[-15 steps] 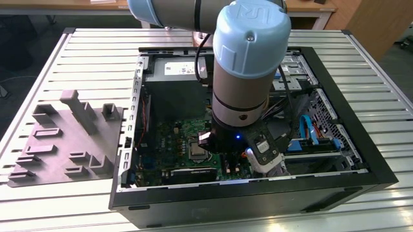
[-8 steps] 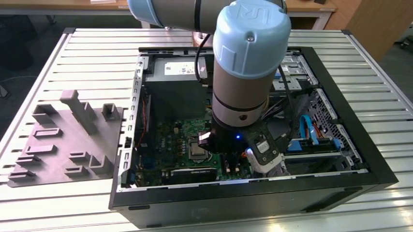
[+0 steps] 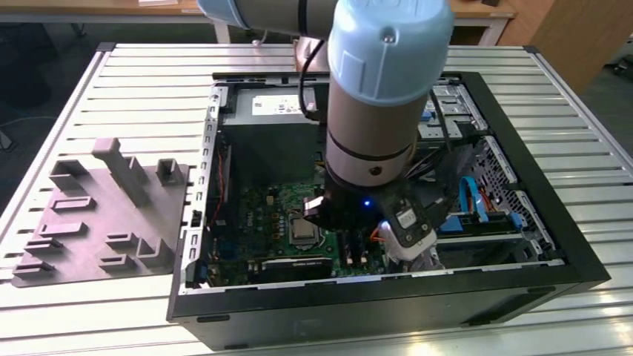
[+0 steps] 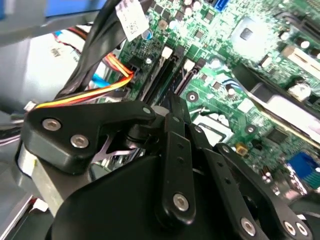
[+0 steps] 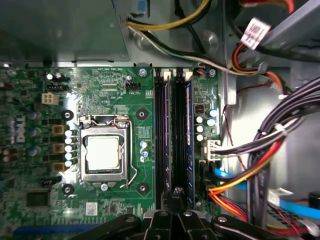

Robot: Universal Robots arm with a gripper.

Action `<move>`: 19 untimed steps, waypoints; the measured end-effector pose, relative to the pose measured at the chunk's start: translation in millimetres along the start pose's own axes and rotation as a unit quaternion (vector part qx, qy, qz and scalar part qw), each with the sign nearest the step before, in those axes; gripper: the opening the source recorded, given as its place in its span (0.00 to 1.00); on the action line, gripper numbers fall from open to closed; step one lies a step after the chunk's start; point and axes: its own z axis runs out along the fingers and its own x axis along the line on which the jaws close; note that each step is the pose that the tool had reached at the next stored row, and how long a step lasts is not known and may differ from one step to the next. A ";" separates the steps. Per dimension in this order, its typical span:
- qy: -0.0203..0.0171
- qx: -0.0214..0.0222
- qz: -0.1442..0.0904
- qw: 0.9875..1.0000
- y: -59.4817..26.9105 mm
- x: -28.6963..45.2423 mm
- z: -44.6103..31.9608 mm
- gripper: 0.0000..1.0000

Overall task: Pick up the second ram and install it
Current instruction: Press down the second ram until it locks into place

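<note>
One arm reaches down into one open computer case on the slatted counter, beside one grey tray. The claw hovers low over the green board, just above the ends of four black slot strips. One blue stick, the second ram, stands seated in the outermost strip, cables crowding alongside. The claw's fingers are pressed together.
</note>
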 end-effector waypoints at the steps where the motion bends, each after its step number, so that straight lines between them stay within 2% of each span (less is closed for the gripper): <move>1: 0.000 0.000 0.000 1.000 0.1 -0.2 -3.2 0.10; 5: 0.000 0.000 0.000 1.000 0.6 -0.7 -14.4 0.10; 14: 0.000 0.000 0.000 1.000 1.7 -0.7 -15.0 0.10; 19: 0.000 0.000 0.000 1.000 10.1 -0.5 -14.2 0.10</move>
